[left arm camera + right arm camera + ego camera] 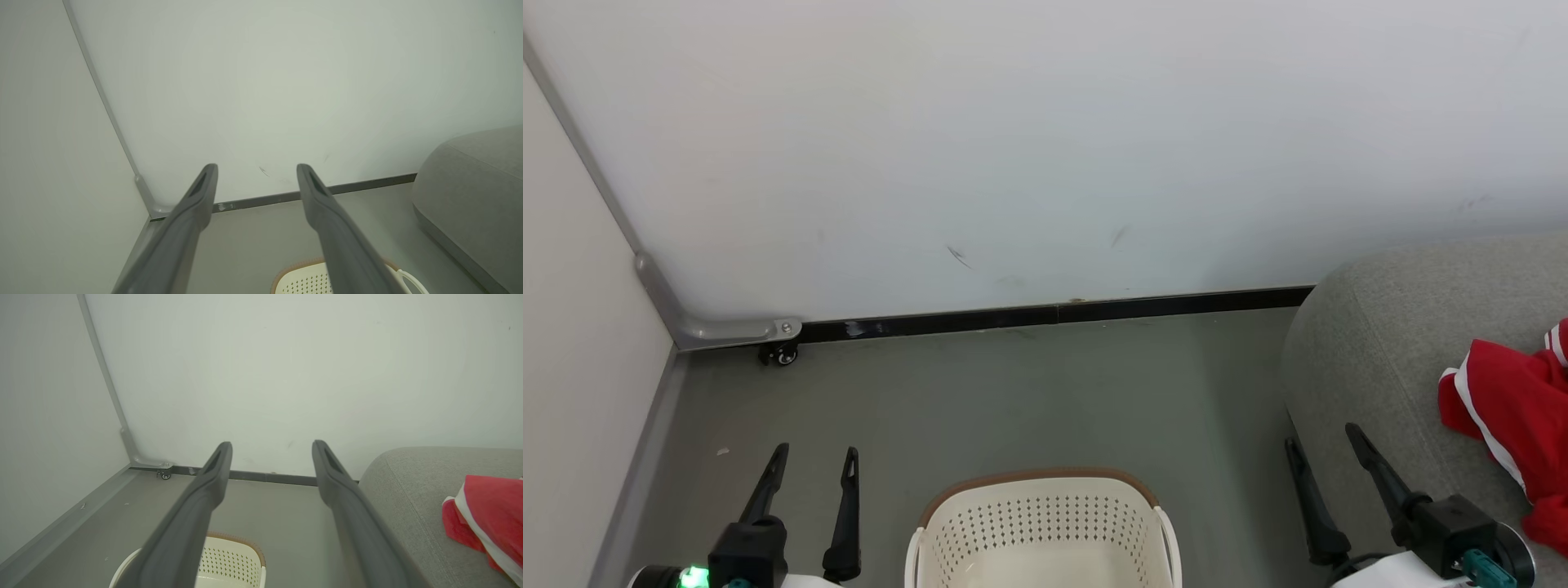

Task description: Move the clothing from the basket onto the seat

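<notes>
Seat [1380,343] is taking up the right side, its rounded left end facing the floor gap. Basket [1045,518] is sitting on the floor between the two arms. The part of it showing is looking empty, and its near part is cut off. Clothing [1511,408] is lying bunched on the seat, in from that rounded end, to the right of and a bit beyond the right pincer [1321,435]. The heap is running roughly front-to-back; its right part is cut off, so full extent unclear. Right arm is clearly nearer. Left pincer [817,451] is hanging well apart on the basket's left side. Both pincers are standing wide apart, gripping nothing. Judging: the transfer is looking not yet done and a reach is pending.
</notes>
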